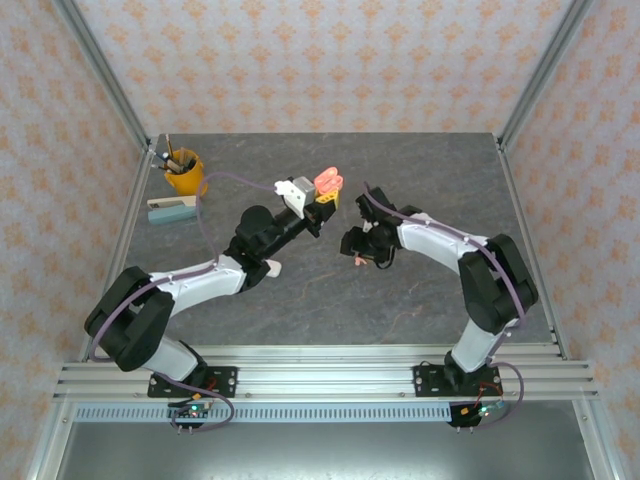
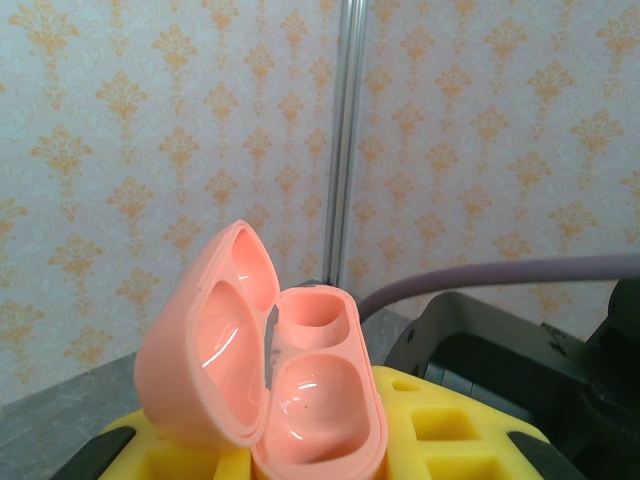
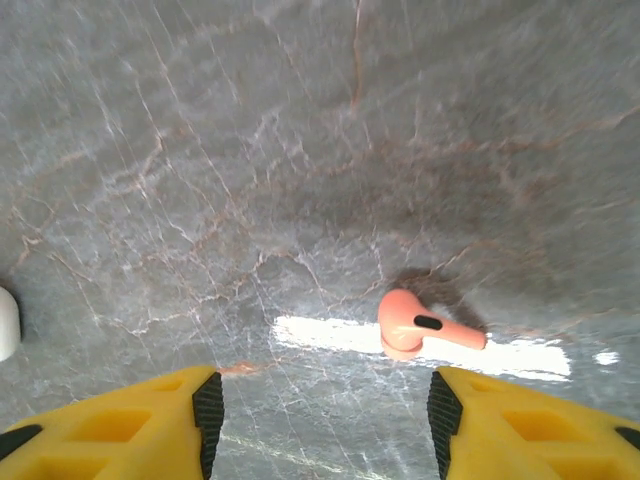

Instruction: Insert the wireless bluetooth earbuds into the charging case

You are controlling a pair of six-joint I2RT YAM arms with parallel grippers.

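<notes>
Left tool: the left tool [image 1: 326, 200] is pinched on the open salmon charging case [image 2: 318, 400] and holds it up off the bench [image 1: 420, 180]. The lid [image 2: 205, 345] is tipped back, and both sockets look empty.
Right tool: the right tool [image 3: 320, 415] is spread and empty, pointing down at the bench.
Earbud: a salmon earbud [image 3: 425, 325] lies on its side on the bench, below the right tool and nearer one finger than the other.
Risk, pickup: because the earbud is off-centre, one finger would probably meet it first and shove it sideways. It is small and rounded, so it could squirt out of a closing pinch.
Risk, orientation: a grip across the bulb rather than the stem may let the earbud twist, so the stem no longer lines up with a socket.
Risk, insertion: the case hangs in the air by a pinch alone. Pressing the earbud in at an angle could rock the case, slip it in the fingers, or knock the lid closed.
Risk, neighbour: a white object [image 3: 5, 322] sits at the frame's edge, cropped too far to identify. A wide sweep could nudge it.
</notes>
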